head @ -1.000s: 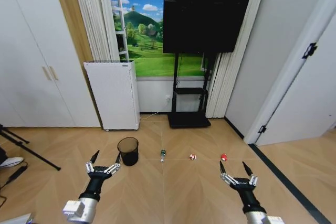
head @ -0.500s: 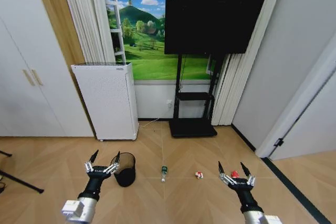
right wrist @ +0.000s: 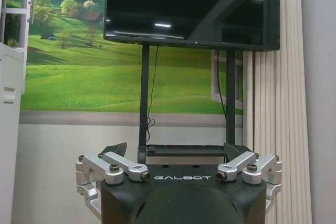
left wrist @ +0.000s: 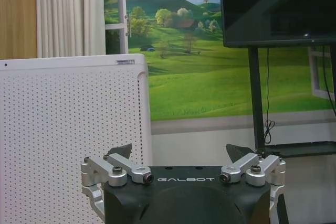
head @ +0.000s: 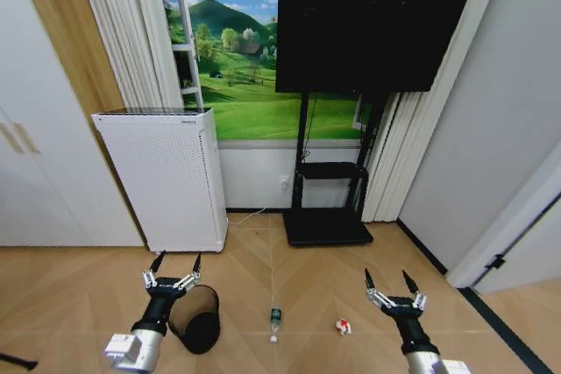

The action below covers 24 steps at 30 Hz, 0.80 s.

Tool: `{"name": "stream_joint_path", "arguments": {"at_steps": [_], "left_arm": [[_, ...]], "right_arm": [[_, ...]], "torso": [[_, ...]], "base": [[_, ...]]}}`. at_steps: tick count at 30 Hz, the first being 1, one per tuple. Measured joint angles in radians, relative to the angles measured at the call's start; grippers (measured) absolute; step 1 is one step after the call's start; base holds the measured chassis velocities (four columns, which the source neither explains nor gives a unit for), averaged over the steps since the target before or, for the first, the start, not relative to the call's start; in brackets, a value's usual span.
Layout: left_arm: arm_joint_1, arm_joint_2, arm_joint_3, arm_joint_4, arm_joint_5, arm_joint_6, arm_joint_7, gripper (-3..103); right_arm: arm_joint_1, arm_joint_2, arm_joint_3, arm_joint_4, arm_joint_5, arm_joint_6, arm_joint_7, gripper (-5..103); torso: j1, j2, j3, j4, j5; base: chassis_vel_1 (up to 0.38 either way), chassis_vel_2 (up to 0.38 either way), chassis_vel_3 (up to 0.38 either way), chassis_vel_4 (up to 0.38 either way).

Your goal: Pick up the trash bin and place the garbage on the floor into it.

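The black wire-mesh trash bin (head: 202,321) stands on the parquet floor (head: 307,278) at the lower left, partly behind my left arm. My left gripper (head: 175,261) hovers open high above the floor, nearer to me than the bin, holding nothing. A clear bottle with a green label (head: 274,321) lies on the floor in the middle, and a red-and-white crumpled wrapper (head: 343,327) lies to its right. My right gripper (head: 386,279) is open and empty, to the right of the wrapper. Each wrist view shows its own gripper, left (left wrist: 181,153) and right (right wrist: 176,151), open against the far wall.
A tall white perforated appliance (head: 162,177) stands against the wall behind the bin. A black TV on a floor stand (head: 326,225) is at centre back. Curtains flank a landscape mural. White cupboard doors are on the left, a white door at far right.
The whole picture has shifted: the wall, appliance and TV stand are larger and closer, and the bin and garbage lie lower in the picture. Both grippers stay open in the same pose.
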<state>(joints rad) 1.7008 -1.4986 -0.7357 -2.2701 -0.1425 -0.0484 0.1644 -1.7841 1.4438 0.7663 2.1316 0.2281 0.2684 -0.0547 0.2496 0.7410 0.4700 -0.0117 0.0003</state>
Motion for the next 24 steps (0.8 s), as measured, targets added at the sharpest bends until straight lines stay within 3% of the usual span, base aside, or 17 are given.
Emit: {"name": "stream_joint_path", "arguments": {"at_steps": [6, 12, 20, 24], "left_arm": [[0.002, -0.001, -0.001, -0.002, 0.003, 0.0, -0.002, 98], [0.005, -0.002, -0.003, -0.003, 0.006, 0.0, -0.002, 98], [0.022, -0.005, -0.014, -0.003, 0.002, -0.008, -0.002, 98], [0.026, -0.004, -0.016, 0.001, 0.001, -0.013, -0.002, 98]], "right_arm": [[0.01, -0.004, -0.001, -0.007, -0.037, 0.004, 0.057, 100], [0.009, -0.005, 0.0, -0.011, -0.038, 0.005, 0.063, 100], [0.028, -0.007, -0.014, 0.024, -0.024, 0.005, 0.107, 100], [0.017, -0.01, -0.01, 0.036, -0.003, 0.003, 0.09, 100]], "torso": [[0.0, 0.0, 0.0, -0.0002, -0.0004], [0.0, 0.0, 0.0, -0.0002, -0.0003], [-0.001, 0.0, 0.0, -0.0001, -0.0002], [0.0, 0.0, 0.0, -0.0002, -0.0003]], "base": [[-0.189, 0.195, 0.179, -0.192], [-0.086, 0.118, 0.107, -0.086], [0.015, -0.021, -0.018, 0.017], [0.0, 0.0, 0.0, 0.0]]}}
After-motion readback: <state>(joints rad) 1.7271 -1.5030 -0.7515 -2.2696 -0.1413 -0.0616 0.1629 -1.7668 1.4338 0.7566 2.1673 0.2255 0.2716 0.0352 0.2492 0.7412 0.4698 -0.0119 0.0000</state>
